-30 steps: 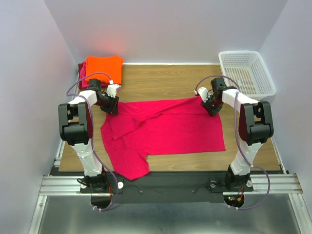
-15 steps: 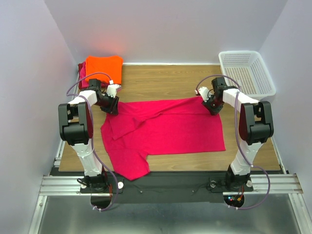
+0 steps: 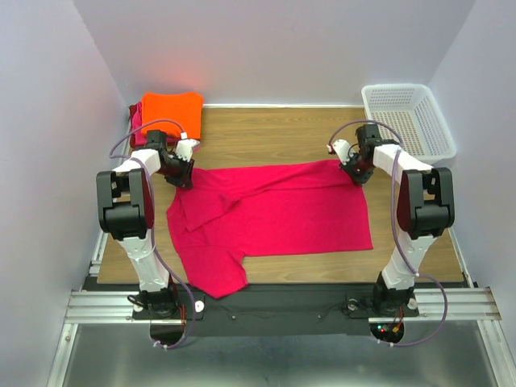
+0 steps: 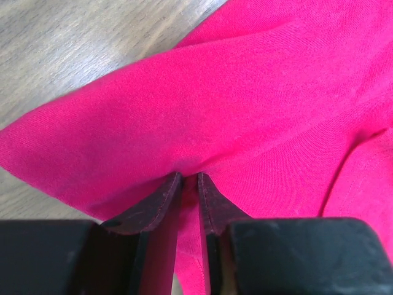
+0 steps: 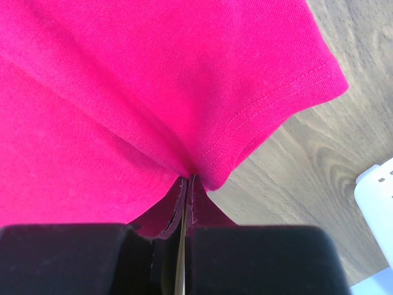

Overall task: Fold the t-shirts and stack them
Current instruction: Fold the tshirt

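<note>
Currently the magenta-pink t-shirt (image 3: pixel 274 214) lies mid-surface with its far side folded over toward the near side, its long axis running from left edge to right edge. The left gripper (image 3: pixel 187 179) is on its far-left corner and the right gripper (image 3: pixel 357 172) on its far-right corner, so the fold likely turns on drawing that far hem toward the near edge. Both grippers are pinched narrow on a ridge of cloth, the right all but closed; a second ago both stood wider and the right sat slightly nearer the middle, shirt otherwise unmoved.
</note>
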